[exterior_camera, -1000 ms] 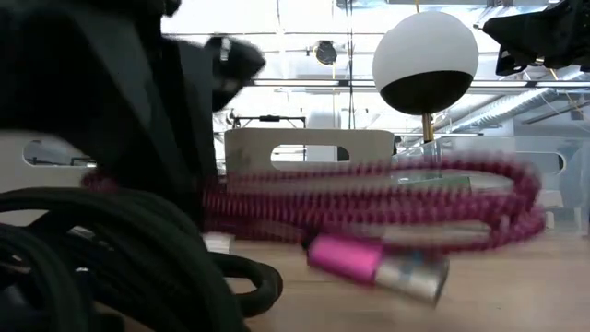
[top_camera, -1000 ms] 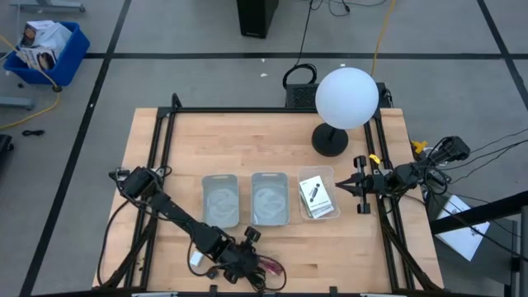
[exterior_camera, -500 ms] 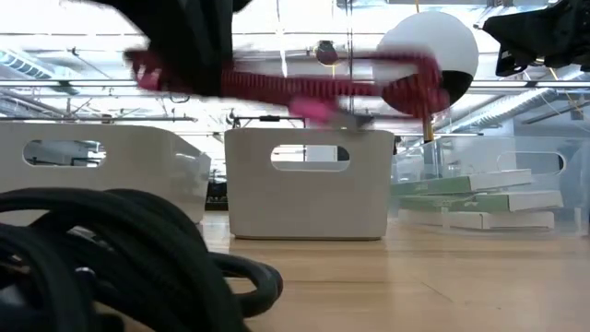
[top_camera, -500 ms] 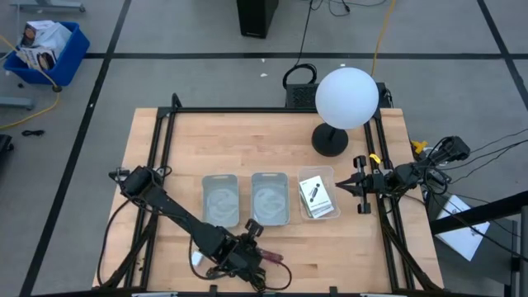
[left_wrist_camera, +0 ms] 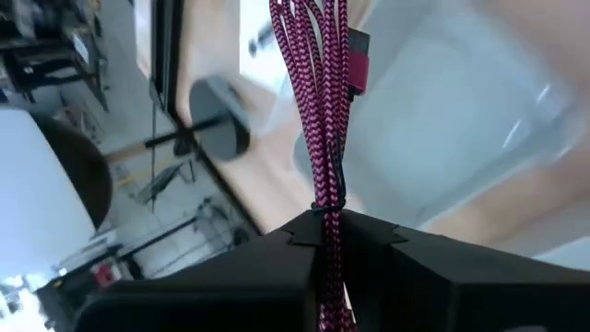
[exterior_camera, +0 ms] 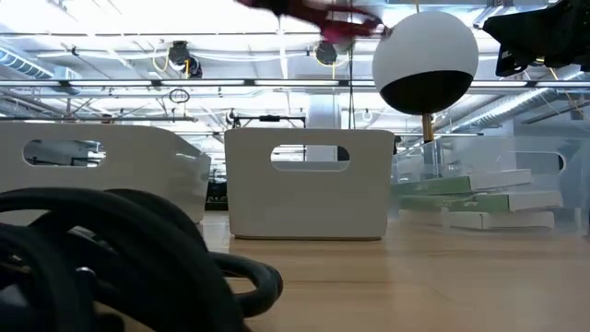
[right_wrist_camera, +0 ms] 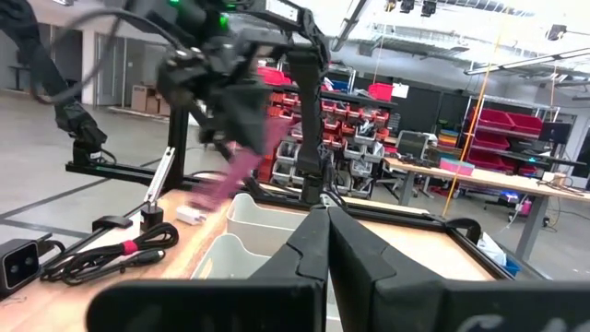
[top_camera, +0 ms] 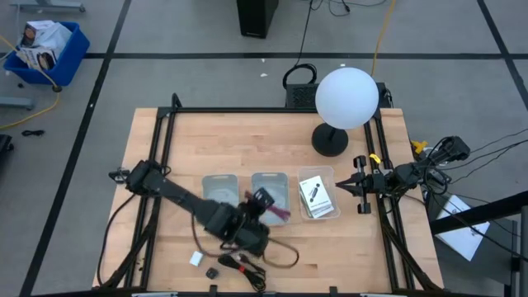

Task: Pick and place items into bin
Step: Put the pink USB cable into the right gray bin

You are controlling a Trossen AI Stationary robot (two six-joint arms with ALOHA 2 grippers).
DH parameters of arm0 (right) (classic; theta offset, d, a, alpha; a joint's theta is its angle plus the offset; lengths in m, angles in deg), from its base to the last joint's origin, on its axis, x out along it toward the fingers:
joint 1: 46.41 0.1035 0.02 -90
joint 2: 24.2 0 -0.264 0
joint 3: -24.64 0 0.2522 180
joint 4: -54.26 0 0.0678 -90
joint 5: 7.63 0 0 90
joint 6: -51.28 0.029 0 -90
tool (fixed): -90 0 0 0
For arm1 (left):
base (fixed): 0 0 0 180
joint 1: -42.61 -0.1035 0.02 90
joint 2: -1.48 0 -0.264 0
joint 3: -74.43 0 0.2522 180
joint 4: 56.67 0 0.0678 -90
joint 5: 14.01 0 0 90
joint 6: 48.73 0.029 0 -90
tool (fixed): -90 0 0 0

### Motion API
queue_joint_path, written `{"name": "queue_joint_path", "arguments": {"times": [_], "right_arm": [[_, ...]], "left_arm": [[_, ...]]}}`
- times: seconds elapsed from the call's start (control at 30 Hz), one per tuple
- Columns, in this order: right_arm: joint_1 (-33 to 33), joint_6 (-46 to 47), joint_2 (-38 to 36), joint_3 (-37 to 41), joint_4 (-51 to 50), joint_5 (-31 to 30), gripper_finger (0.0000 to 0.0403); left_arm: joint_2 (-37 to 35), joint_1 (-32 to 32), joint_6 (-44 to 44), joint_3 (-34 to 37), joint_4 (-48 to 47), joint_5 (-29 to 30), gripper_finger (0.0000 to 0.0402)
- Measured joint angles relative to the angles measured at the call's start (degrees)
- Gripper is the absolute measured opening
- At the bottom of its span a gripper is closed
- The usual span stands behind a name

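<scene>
Hanging from the left pincer (top_camera: 262,200), the dark-red cable (top_camera: 276,212) was lifted clear of the wooden surface (top_camera: 190,148), just left of centre in the lower half of the high view. The pincer's fingers were clamped on the bundled cable — the left wrist view showed the braided strands (left_wrist_camera: 318,101) rising straight out from between the dark fingers (left_wrist_camera: 277,267). Cable and pincer sat over the near edge of the middle bin (top_camera: 270,198), between the left bin (top_camera: 219,200) and the clear bin (top_camera: 317,193) that held white cards with black print (top_camera: 314,196).

In the low view the dark-red cable showed only as a blur at the top of the frame, above the middle bin (exterior_camera: 309,184).

At the lower edge of the high view, below the arm, lay the black cable (top_camera: 256,262), a white block (top_camera: 196,259) and a tiny black piece (top_camera: 212,271), all resting on the surface.

The right pincer (top_camera: 345,186) waited at the right side of the frame, just beside the clear bin, its fingers pressed together — the right wrist view showed them meeting at the tip (right_wrist_camera: 318,242). The white globe lamp (top_camera: 346,97) stood in the upper right.
</scene>
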Motion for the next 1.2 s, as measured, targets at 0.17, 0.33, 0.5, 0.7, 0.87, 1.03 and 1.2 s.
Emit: {"name": "queue_joint_path", "arguments": {"times": [0.17, 0.33, 0.5, 0.7, 0.87, 1.03, 1.2], "right_arm": [[0.0, -0.16, 0.0, 0.0, -0.01, 0.0, 0.0], [0.0, -0.39, 0.0, 0.0, -0.02, 0.0, 0.0], [0.0, -1.62, 0.01, 0.0, -0.34, 0.0, 0.0], [0.0, -1.97, 0.02, 0.0, -0.47, -0.13, 0.0], [0.0, -1.97, 0.02, 0.0, -0.46, -0.24, 0.0], [0.0, -2.82, 0.02, 0.0, -0.46, -0.25, 0.0], [0.0, -3.04, 0.02, 0.0, -0.46, -0.26, 0.0]], "left_arm": [[0.01, -5.19, 4.1, 1.74, -3.27, -1.41, 0.0018], [0.01, -8.38, 10.18, 5.58, -2.66, -5.29, 0.0042], [0.01, -10.31, 14.2, 8.98, 2.08, -9.25, 0.0018], [0.03, -11.54, 17.17, 12.14, 8.83, -15.29, 0.0028], [0.03, -12.71, 18.2, 14.99, 10.95, -15.92, 0.0023], [0.03, -13.53, 18.14, 16.15, 12.3, -19.12, 0.0018], [0.03, -14.28, 19.5, 17.34, 15.38, -21.24, 0.0036]]}}
